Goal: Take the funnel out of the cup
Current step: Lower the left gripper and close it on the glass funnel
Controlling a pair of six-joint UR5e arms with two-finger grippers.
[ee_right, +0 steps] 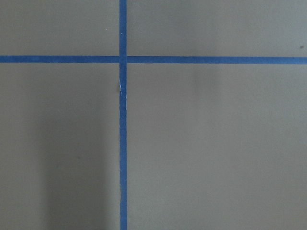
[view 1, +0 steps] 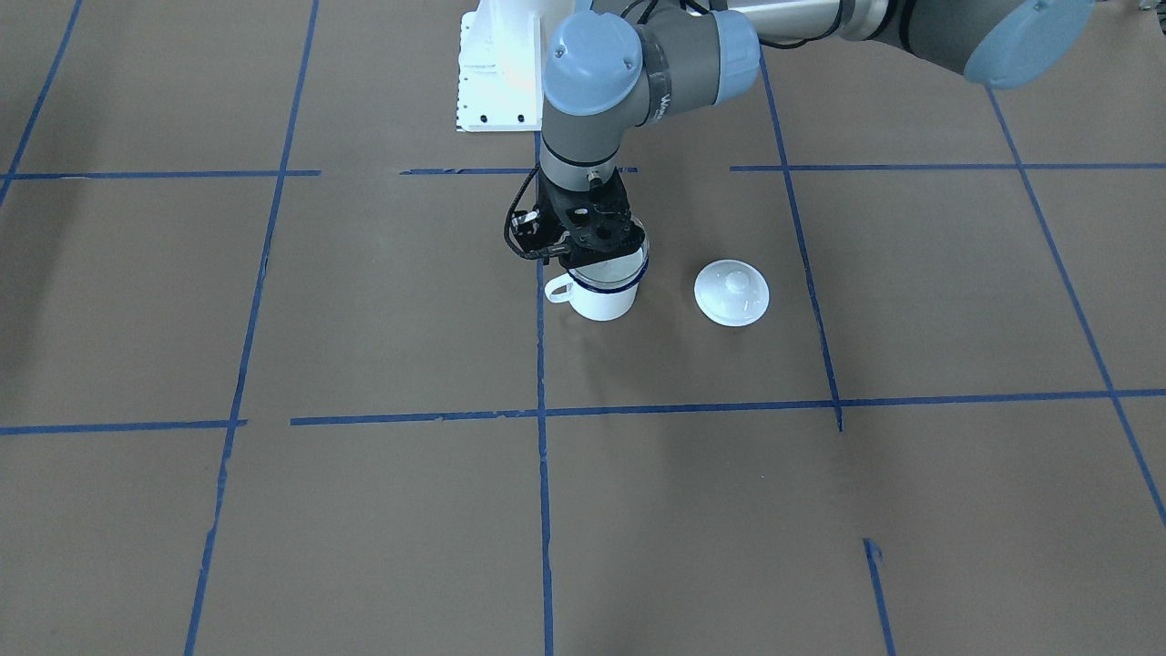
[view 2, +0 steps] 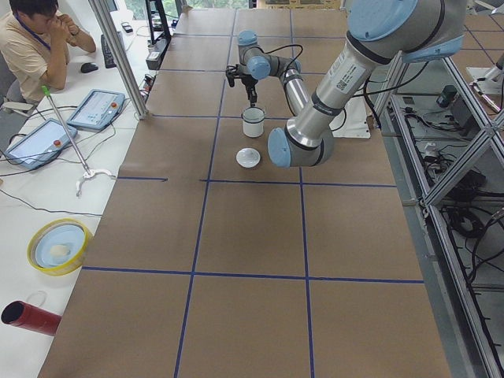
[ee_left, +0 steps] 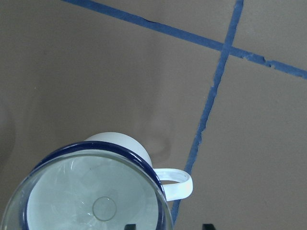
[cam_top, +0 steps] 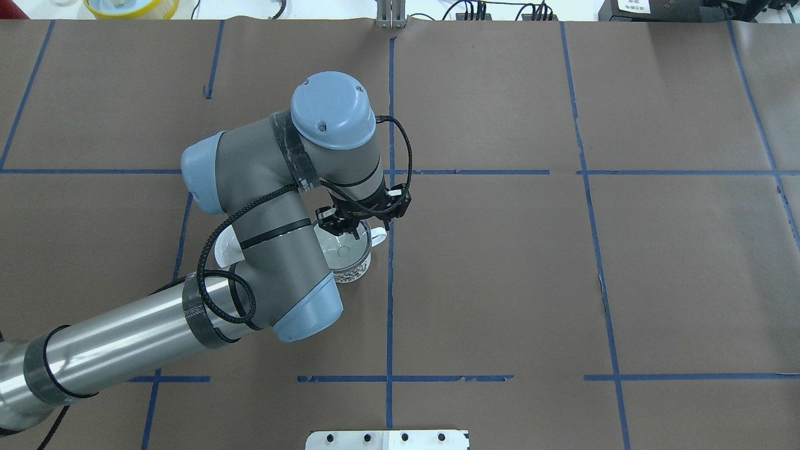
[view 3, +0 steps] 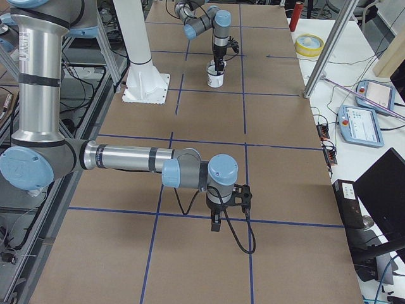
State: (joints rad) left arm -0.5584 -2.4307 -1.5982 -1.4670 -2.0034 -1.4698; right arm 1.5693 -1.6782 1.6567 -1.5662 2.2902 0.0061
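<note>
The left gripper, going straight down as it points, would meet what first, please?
Probably the funnel rim, by the cup handle; the left gripper straddles it, jaws open, height unclear.

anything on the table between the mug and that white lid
Nothing. The stretch between the cup and the white lid is bare brown paper, and the two stand apart. The front-facing exterior view shows it best.

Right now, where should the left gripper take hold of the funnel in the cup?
Pinch the funnel by its thin rim from above, one finger inside the bowl, one outside. It sits upright in the cup, spout hidden inside, leaving only the lip free. The left gripper hangs open over that lip.
</note>
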